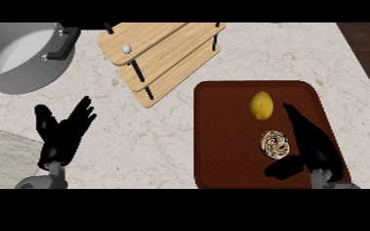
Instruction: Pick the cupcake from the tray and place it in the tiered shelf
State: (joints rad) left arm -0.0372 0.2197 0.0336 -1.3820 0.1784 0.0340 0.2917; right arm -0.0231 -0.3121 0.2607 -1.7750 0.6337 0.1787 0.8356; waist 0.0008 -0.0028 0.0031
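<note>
1. The cupcake (275,144) sits on the brown tray (224,127), just below the tray's centre, its swirled top facing up; it is not yet lifted.
2. The right hand (312,144) lies just beside it at 3 o'clock, fingers straight and close together, thumb swung under at 6 o'clock. It holds nothing, and looks set to close round the cupcake from the side.
3. A lemon (262,105) rests at the cupcake's 12 o'clock, near enough to be nudged.
4. The wooden tiered shelf (160,54) stands at the tray's 11 o'clock, boards stacked one over another so the lower levels are reachable from the side.
5. The left hand (65,127) rests open at 9 o'clock, fingers up; a grey pot (33,61) sits beyond it.
</note>
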